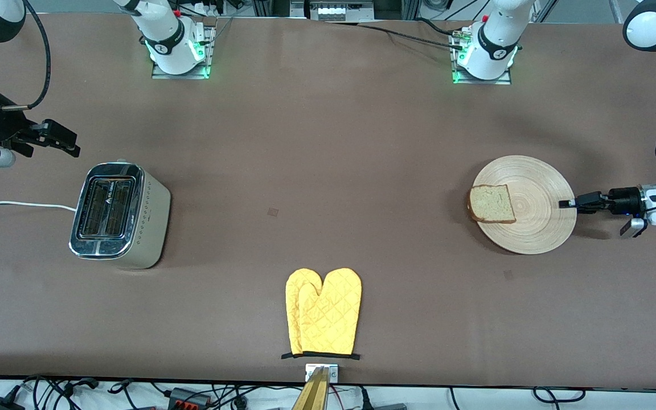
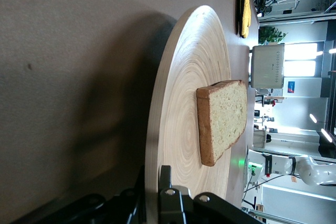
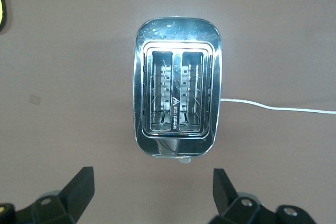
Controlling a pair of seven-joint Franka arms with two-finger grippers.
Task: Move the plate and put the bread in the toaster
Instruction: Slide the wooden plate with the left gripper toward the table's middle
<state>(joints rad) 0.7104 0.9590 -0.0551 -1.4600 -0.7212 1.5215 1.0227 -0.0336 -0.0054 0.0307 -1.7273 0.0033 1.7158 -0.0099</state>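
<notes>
The left gripper (image 1: 566,203) pinches the plate (image 1: 538,228) rim; the right gripper (image 3: 152,195) waits wide-jawed above the toaster (image 1: 118,215). A tilted drag could slide the bread (image 1: 492,204) off.

Even, diffuse overhead light fills the front view; the brown table (image 1: 328,171) shows only soft, faint shadows, one beside the plate (image 1: 538,228) and one beside the toaster (image 1: 117,213). Green indicator lamps glow at both arm bases. In the right wrist view the toaster's chrome top (image 3: 176,40) carries a bright glare patch. In the left wrist view bright windows in the background are overexposed, the plate's rim (image 2: 205,19) is washed pale, and a broad dark shadow lies on the table beside it.
</notes>
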